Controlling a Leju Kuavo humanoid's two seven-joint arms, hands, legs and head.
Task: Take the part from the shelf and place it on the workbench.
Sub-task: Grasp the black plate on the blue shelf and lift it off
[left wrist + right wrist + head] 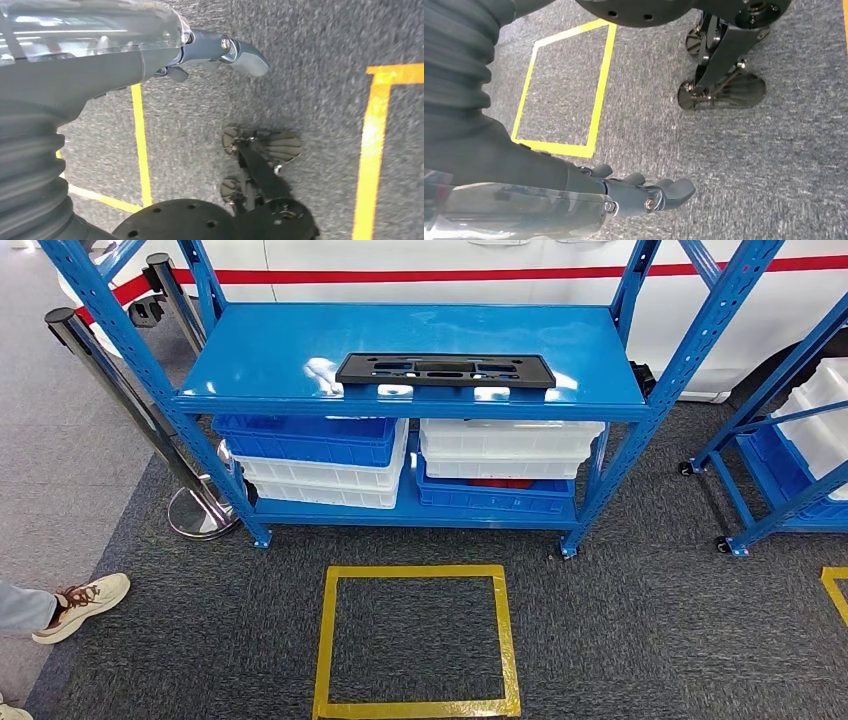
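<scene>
**Both hands free, part waiting on the top shelf**

The left hand [220,52] hangs beside the robot's body over grey carpet, fingers loosely extended and apart, grasping nothing. The right hand [644,192] hangs likewise on the other side, fingers relaxed and apart, also carrying nothing. Beneath both, the wrist views show yellow floor tape [599,90] on the carpet.

Outward from there, the head view looks down on a taped yellow square [415,640] on the floor just in front of a blue shelf [260,350]. The part [445,369], a long flat black plate with cut-outs, lies flat on the top level, slightly right of centre and near the front edge, its long side running along the shelf. Blue and white bins [400,465] are stacked on the lower level. A stanchion [125,390] stands at the shelf's left corner, and a person's shoe [85,605] rests on the floor at the left. The workbench cannot be made out.

The step in hand looks like the approach and reach; nothing of the task is done yet. To do it well, the robot should probably stand squarely in the marked square, centred on the part, and raise both arms together. Since the part is long, thin and flat against a glossy surface, gripping it near each end from the front edge would likely keep it level; a one-sided lift risks tilting or sliding it.
</scene>
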